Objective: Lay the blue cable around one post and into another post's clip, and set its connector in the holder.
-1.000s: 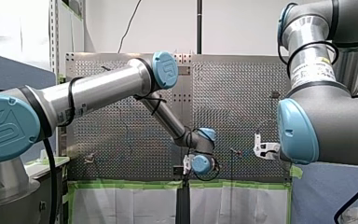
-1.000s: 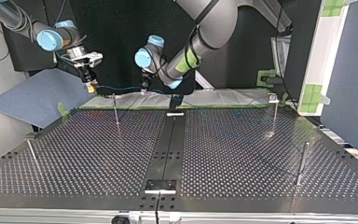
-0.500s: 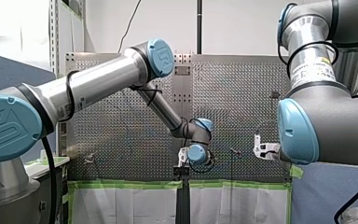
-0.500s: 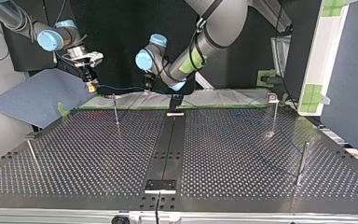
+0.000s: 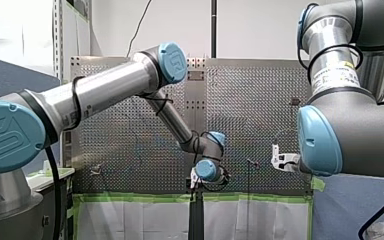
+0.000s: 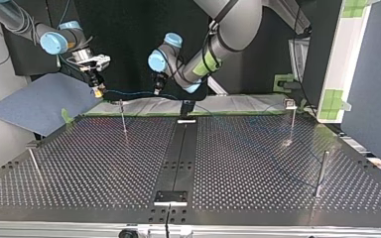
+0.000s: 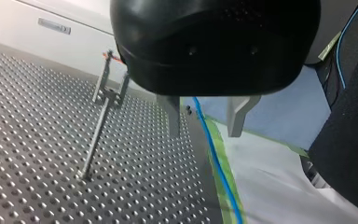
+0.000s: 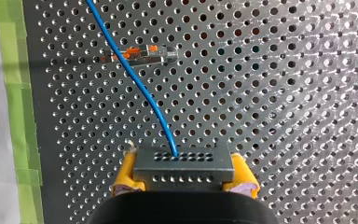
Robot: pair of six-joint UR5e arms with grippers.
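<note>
Right claw (image 8: 184, 183), yellow pads, clamped on connector (image 8: 184, 161) of blue cable (image 8: 142, 88). Left claw (image 7: 205, 131) spread open, empty, over cable near bench (image 7: 37, 140) edge.

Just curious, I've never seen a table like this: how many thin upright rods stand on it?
4, by the top view: the far-left rod, the far-right rod, the near-left rod and the near-right rod. Others may be hidden from view.

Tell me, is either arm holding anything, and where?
My right gripper holds the blue cable by its grey connector; my left gripper is open, holding nothing.
</note>
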